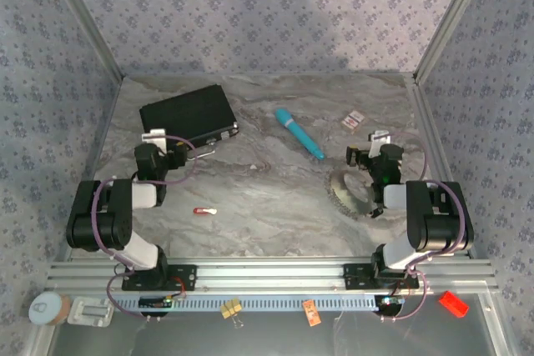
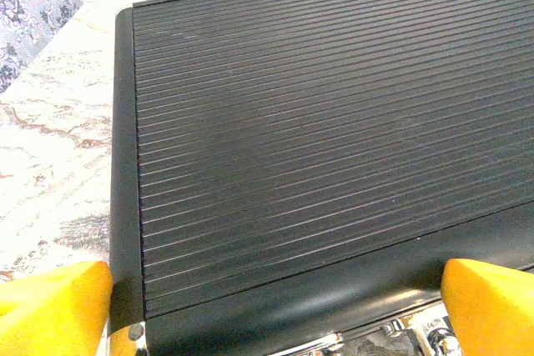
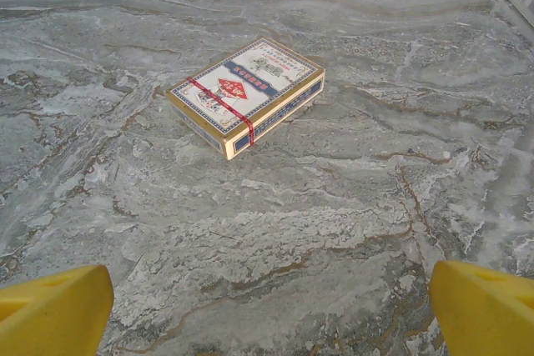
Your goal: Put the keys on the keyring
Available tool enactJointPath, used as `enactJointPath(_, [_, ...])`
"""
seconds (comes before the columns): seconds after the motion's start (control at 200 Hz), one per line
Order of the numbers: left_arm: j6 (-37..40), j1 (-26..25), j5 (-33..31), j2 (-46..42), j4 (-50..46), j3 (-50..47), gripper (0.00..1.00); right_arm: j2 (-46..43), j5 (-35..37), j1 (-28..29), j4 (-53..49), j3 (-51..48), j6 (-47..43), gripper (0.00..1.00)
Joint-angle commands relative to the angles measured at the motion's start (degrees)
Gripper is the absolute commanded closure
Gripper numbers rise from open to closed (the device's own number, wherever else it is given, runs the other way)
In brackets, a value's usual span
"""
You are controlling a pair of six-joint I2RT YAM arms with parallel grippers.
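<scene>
On a grey marbled tabletop (image 1: 267,193) ringed by patterned walls, 2 robot arms hold their claws spread wide: the left gripper (image 2: 275,314) over the edge of a ribbed black case (image 2: 317,139), the right gripper (image 3: 267,314) facing a boxed card deck (image 3: 246,93). The keyring (image 1: 355,193) lies flat beside the right arm, near a teal stick (image 1: 299,132).

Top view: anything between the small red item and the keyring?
Nothing. In the top view, the table between the red item and the keyring is bare marble.
</scene>
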Motion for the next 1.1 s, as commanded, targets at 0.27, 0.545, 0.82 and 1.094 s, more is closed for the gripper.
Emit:
enactJointPath(0.27, [-0.8,-0.2,1.2,0.2,0.2,0.7,0.0,0.4,1.0,-0.2,-0.5,1.3,0.3,0.01])
enactJointPath(0.545, [-0.8,-0.1,1.3,0.1,0.2,0.6,0.0,0.4,0.9,-0.2,-0.5,1.2,0.4,0.01])
enactJointPath(0.82, [-0.8,-0.1,1.3,0.2,0.2,0.7,0.0,0.4,0.7,-0.4,-0.7,1.3,0.5,0.01])
enactJointPath(1.094, [-0.5,0.0,1.9,-2.9,-5.0,2.4,0.0,-4.1,4.6,0.0,-4.6,1.5,1.2,0.01])
